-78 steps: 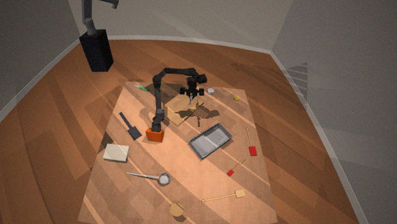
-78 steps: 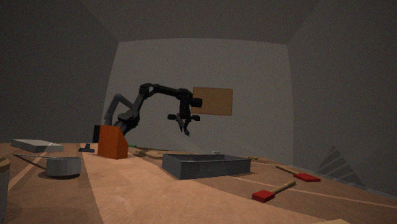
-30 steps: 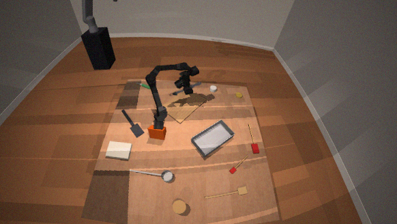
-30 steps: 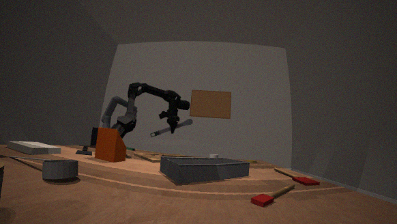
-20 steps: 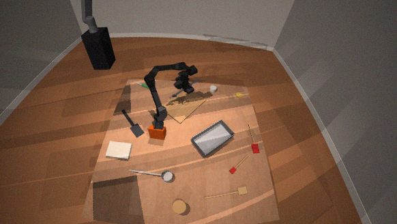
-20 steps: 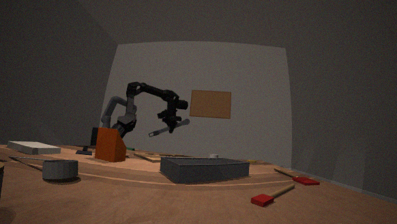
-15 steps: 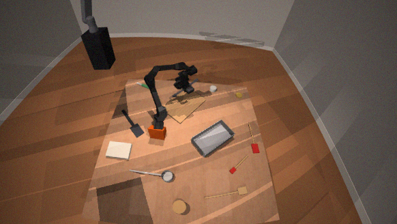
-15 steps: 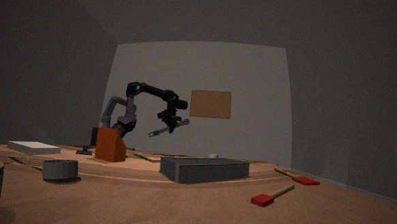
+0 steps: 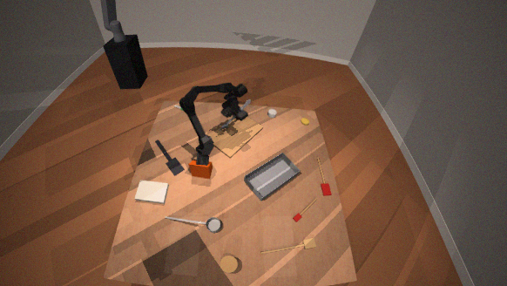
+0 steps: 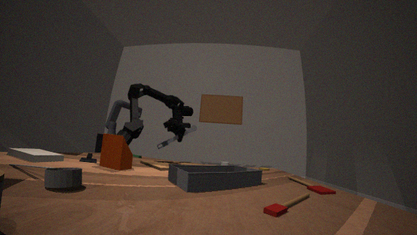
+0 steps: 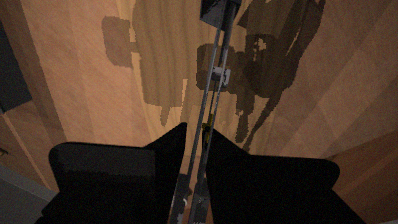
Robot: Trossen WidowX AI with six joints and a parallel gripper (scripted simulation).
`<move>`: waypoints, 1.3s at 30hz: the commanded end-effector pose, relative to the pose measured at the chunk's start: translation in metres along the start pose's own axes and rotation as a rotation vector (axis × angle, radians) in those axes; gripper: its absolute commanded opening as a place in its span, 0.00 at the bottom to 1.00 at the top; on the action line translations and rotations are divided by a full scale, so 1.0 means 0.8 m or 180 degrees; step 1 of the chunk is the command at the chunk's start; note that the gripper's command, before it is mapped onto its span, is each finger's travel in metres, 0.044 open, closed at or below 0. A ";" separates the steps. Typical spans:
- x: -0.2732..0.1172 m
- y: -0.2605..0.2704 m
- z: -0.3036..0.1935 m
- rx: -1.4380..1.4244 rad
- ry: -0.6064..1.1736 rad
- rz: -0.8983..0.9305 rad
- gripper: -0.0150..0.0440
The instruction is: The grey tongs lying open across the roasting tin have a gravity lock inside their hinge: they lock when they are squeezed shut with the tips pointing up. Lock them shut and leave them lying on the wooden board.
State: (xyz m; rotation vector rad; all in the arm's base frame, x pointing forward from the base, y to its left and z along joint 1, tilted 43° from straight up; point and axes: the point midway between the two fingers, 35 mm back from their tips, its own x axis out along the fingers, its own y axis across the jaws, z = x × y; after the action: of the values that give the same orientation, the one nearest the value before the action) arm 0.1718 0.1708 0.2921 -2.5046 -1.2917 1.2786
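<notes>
My gripper (image 9: 239, 116) (image 10: 180, 138) (image 11: 194, 128) is shut on the grey tongs (image 9: 247, 105) (image 10: 165, 142) (image 11: 214, 14) and holds them in the air above the wooden board (image 9: 235, 146) (image 10: 154, 165). The tongs slant: in the exterior view the rounded end is up at the right, the squared end low at the left. In the wrist view their two arms run close together from a dark block at the top, with a narrow gap, down between my fingers. Whether the lock is engaged cannot be seen. The roasting tin (image 9: 280, 187) (image 10: 226, 180) stands apart, with no tongs across it.
An orange block (image 9: 200, 169) (image 10: 115, 152) stands by the arm's base. A white cup (image 9: 272, 113) and a yellow item (image 9: 305, 121) lie right of the board. A dark spatula (image 9: 175, 166), white slab (image 9: 152, 192), long-handled pan (image 9: 213, 225) and red-headed tools (image 9: 326, 189) (image 10: 275, 210) lie around.
</notes>
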 end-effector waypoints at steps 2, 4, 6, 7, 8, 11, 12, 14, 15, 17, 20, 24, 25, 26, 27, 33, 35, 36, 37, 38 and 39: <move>0.007 0.001 0.000 -0.0142 0.0259 0.0163 0.00; 0.009 0.001 0.000 -0.0179 0.0364 0.0214 0.00; 0.011 0.001 0.000 -0.0217 0.0475 0.0262 0.00; 0.011 0.001 -0.001 -0.0237 0.0532 0.0284 0.00; 0.012 0.001 -0.001 -0.0255 0.0589 0.0304 0.00; 0.014 -0.001 -0.002 -0.0299 0.0769 0.0352 0.00; 0.014 -0.001 -0.002 -0.0311 0.0829 0.0365 0.00; 0.014 -0.002 -0.003 -0.0335 0.0957 0.0391 0.00; 0.014 -0.003 -0.003 -0.0340 0.1020 0.0402 0.00; 0.014 -0.004 -0.003 -0.0353 0.1151 0.0418 0.00; 0.013 -0.005 -0.004 -0.0335 0.1353 0.0442 0.00; 0.011 -0.008 -0.004 -0.0307 0.1626 0.0448 0.00; 0.010 -0.008 -0.004 -0.0300 0.1696 0.0444 0.00; 0.009 -0.009 -0.004 -0.0286 0.1766 0.0441 0.00; 0.008 -0.010 -0.004 -0.0276 0.1835 0.0437 0.00; 0.001 -0.013 -0.001 -0.0161 0.2236 0.0385 0.00; -0.001 -0.014 0.001 -0.0122 0.2359 0.0358 0.00; -0.002 -0.014 0.003 -0.0097 0.2421 0.0343 0.00; -0.003 -0.014 0.004 -0.0073 0.2481 0.0328 0.00; -0.004 -0.014 0.005 -0.0047 0.2541 0.0311 0.00; -0.005 -0.015 0.007 -0.0019 0.2601 0.0294 0.00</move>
State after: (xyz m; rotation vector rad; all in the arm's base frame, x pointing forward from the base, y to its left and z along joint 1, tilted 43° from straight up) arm 0.1630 0.1775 0.2944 -2.6817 -0.9964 0.2396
